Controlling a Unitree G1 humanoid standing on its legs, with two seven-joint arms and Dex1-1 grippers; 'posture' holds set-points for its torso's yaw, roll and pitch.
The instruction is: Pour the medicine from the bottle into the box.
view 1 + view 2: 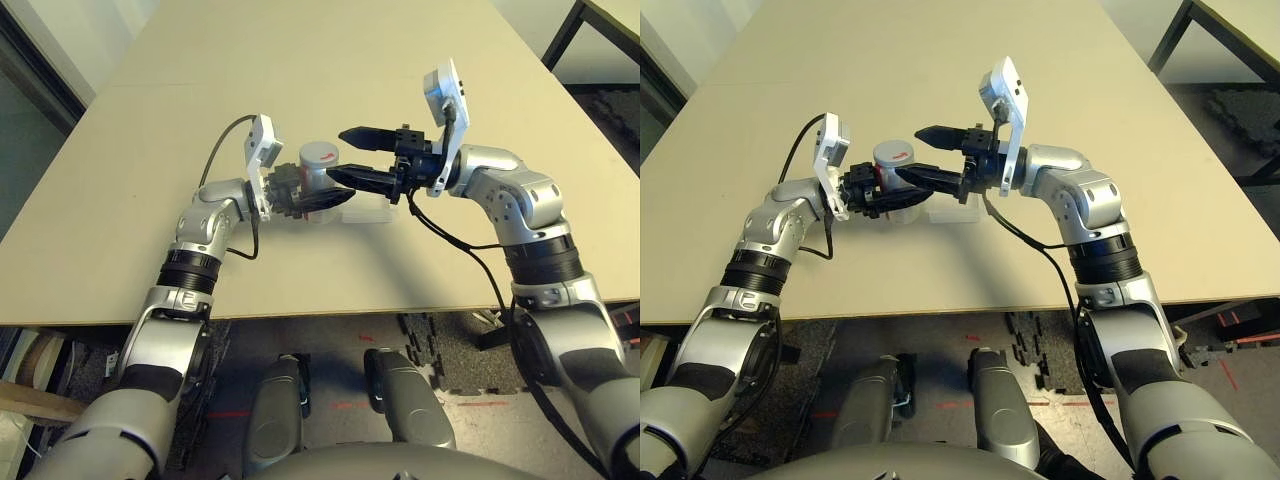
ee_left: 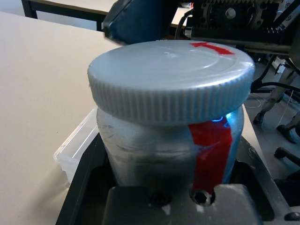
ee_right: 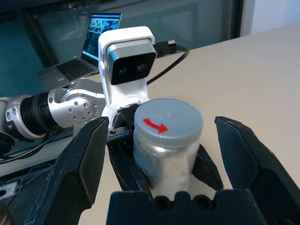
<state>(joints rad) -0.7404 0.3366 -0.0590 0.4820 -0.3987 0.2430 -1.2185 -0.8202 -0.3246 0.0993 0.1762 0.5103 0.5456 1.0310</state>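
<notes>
Bottle [image 1: 322, 172] capped, upright, box [image 1: 372, 208] beside it

Broad pale beige wooden table [image 1: 330, 80], black metal leg of a second table [image 1: 562, 35], open dark laptop with lit screen [image 3: 86, 51], black foam floor mats [image 1: 440, 335]

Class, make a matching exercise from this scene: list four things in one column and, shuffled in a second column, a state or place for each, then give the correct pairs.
Things:
1. left gripper
2. right gripper
3. cap
4. box

States:
A. clear plastic, lying on the table
B. jaws open on either side of the bottle's cap
C. still on the bottle, marked with a red arrow
D. shut on the bottle's body

Pairs: 1-D, 2-B, 3-C, 4-A
</notes>
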